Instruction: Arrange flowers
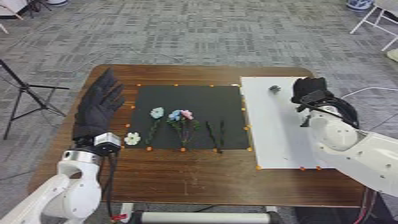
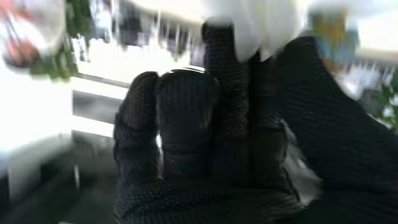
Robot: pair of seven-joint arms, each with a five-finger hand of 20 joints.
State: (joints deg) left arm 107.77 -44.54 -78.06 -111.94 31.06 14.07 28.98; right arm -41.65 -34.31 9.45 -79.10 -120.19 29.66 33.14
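Even light in the head view; white glare and blur in the right wrist view.

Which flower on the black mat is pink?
The pink flower is the one just right of a blue flower in the head view. The other blooms on the mat look bluish or white.

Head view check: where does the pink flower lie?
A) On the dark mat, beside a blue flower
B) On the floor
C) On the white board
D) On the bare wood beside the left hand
A: the pink flower lies on the dark mat, right beside a blue flower.
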